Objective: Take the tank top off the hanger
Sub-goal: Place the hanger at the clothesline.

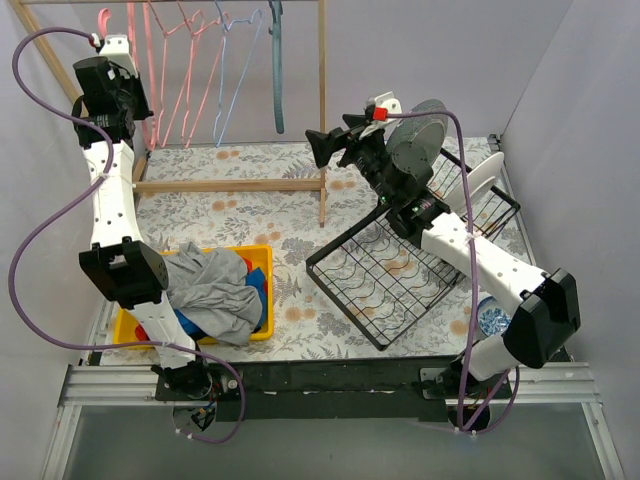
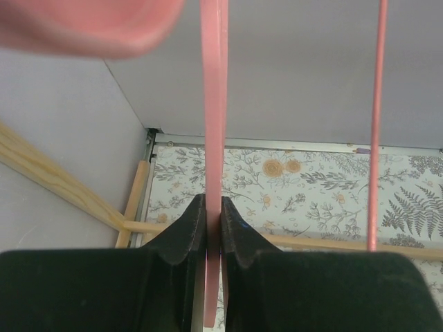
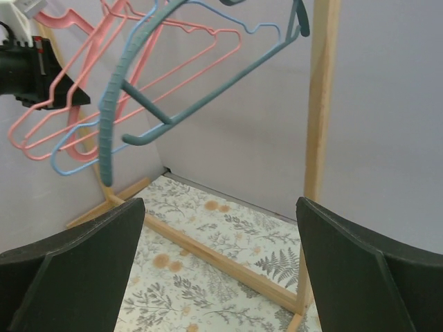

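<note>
2 jaws of the left gripper [image 2: 213,225] clench the pink hanger [image 2: 214,104]; the right gripper [image 3: 220,214] gapes, holding nothing. All hangers look bare. The grey tank top [image 1: 215,290], I judge, lies in the yellow bin [image 1: 262,252]. Best to release gently and back straight out. The wooden post [image 3: 315,138] and teal hanger [image 3: 111,117] crowd the right gripper; open room lies nearer the bin.

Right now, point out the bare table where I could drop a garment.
Bare tablecloth lies between the wooden base rail and the yellow bin, and in the strip between that bin and the black wire rack. The right side is crowded by the rack and the right arm; the bin is heaped with clothes.
</note>
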You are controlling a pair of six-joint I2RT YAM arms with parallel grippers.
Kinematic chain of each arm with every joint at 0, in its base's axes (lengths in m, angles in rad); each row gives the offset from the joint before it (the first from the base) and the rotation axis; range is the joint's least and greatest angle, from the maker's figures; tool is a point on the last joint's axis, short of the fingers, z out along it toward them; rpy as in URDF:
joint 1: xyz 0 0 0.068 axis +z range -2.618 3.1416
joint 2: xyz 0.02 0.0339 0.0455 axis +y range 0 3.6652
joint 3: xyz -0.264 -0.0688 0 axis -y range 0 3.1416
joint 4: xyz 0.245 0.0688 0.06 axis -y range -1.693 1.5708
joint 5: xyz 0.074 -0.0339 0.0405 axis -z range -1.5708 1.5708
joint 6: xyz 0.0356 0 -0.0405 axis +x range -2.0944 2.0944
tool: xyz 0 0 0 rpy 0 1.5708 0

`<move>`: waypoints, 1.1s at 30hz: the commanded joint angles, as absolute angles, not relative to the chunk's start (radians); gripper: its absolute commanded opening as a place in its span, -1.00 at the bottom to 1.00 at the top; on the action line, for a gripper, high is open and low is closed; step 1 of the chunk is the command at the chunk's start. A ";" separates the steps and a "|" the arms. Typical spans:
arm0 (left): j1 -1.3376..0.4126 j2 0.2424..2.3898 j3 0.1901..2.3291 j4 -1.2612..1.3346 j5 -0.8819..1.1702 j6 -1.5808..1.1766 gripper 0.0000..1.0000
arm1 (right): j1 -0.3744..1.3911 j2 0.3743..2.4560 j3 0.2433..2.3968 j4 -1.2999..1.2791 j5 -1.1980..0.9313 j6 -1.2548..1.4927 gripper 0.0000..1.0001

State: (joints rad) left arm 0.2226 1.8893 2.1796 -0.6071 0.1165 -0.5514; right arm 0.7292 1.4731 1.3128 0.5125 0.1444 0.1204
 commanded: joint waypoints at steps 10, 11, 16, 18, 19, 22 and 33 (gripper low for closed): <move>0.183 1.695 2.031 -0.537 0.069 -0.640 -1.00 | 0.611 1.732 1.604 0.568 0.038 -0.060 0.97; 0.183 1.665 1.996 -0.535 0.061 -0.650 -1.00 | 0.604 1.787 1.667 0.549 0.052 -0.072 0.97; 0.183 1.589 1.922 -0.519 0.032 -0.677 -1.00 | 0.586 1.934 1.848 0.514 0.071 -0.104 0.97; 0.183 1.574 1.916 -0.518 0.011 -0.673 -1.00 | 0.584 1.995 1.919 0.512 0.069 -0.115 0.96; 0.183 1.568 1.916 -0.518 0.012 -0.666 -1.00 | 0.583 2.015 1.939 0.509 0.064 -0.118 0.96; 0.183 1.551 1.922 -0.520 -0.040 -0.661 -1.00 | 0.583 2.078 1.992 0.515 0.075 -0.136 0.92; 0.184 1.459 1.816 -0.451 -0.094 -0.670 -1.00 | 0.583 2.180 2.060 0.543 0.152 -0.218 0.43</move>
